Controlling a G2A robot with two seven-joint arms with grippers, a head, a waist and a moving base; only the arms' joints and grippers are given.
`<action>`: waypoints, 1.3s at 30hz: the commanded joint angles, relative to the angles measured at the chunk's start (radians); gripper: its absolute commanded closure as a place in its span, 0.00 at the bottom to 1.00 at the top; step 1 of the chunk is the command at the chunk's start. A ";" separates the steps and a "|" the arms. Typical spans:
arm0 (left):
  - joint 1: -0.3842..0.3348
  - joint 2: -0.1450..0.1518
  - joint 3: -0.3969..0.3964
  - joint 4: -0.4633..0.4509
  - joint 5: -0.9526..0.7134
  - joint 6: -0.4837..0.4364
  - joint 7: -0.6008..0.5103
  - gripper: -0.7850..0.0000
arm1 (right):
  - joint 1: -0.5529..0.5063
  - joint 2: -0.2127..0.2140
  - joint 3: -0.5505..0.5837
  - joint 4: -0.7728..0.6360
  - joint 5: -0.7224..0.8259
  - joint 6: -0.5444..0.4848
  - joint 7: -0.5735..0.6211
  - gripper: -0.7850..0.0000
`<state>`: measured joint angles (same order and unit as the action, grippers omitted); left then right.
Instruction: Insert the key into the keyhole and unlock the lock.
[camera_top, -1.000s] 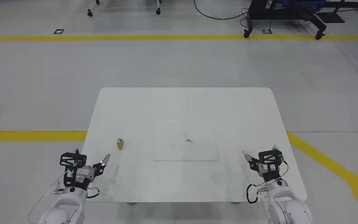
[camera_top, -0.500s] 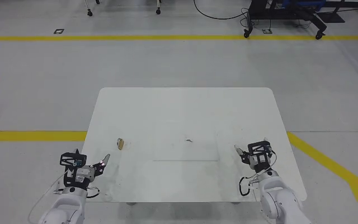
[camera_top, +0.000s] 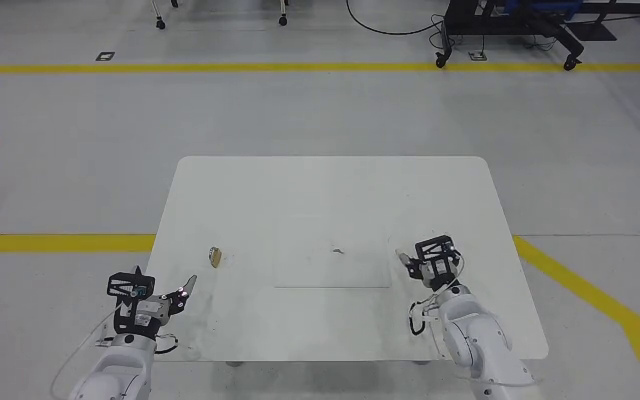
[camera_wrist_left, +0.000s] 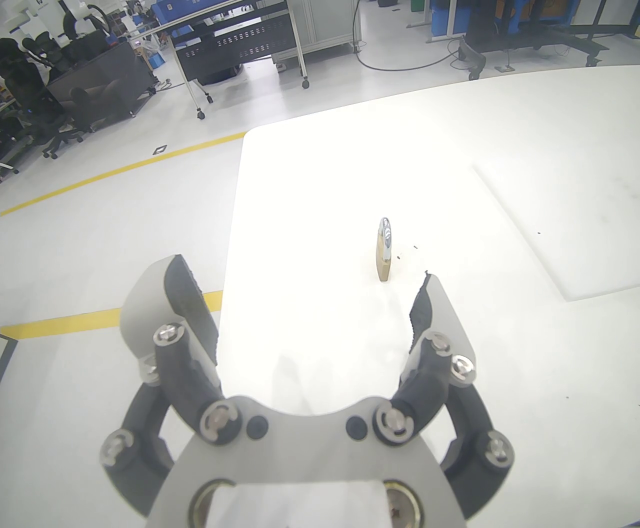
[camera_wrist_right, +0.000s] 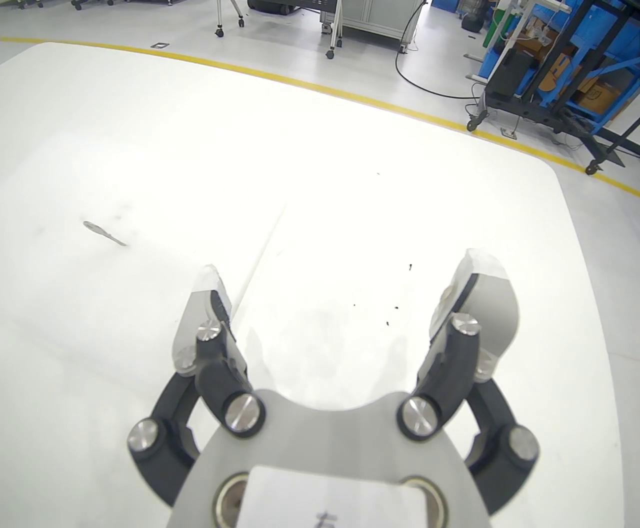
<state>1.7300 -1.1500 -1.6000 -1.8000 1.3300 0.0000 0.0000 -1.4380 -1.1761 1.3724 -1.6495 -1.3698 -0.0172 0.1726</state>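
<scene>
While spread wide and empty, hovering clear of lock (camera_wrist_left: 384, 250) and key (camera_wrist_right: 104, 233).
At left edge of table (camera_top: 330, 190), by near-left corner: left gripper (camera_wrist_left: 300, 275), jaws wide, nothing between, one finger over floor, other over surface. Ahead of it, near left edge and closer to near edge than far: lock, upright, shackle on top, well apart from fingertips. Toward right edge, nearer near edge: right gripper (camera_wrist_right: 345, 265), jaws wide too, nothing held, just beside right border of thin square mat (camera_top: 310, 272) in middle of surface. Flat on that mat, near its middle, about midway between left and right edges: key, well apart from lock and from right gripper.
</scene>
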 joint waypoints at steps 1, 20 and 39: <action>0.000 0.000 0.000 0.000 0.000 0.000 0.000 0.00 | 0.044 0.001 -0.003 0.033 0.064 -0.172 0.015 0.00; 0.000 0.000 0.000 0.000 0.000 0.000 0.000 0.00 | 0.489 -0.059 -0.316 0.454 0.178 -0.626 0.196 0.10; 0.000 0.000 0.000 0.000 0.000 0.000 0.000 0.00 | 0.592 -0.083 -0.404 0.541 0.054 -0.594 0.102 0.68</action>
<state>1.7300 -1.1500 -1.6000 -1.8000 1.3300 0.0000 0.0000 -0.8435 -1.2602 0.9685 -1.1021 -1.3034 -0.6111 0.2833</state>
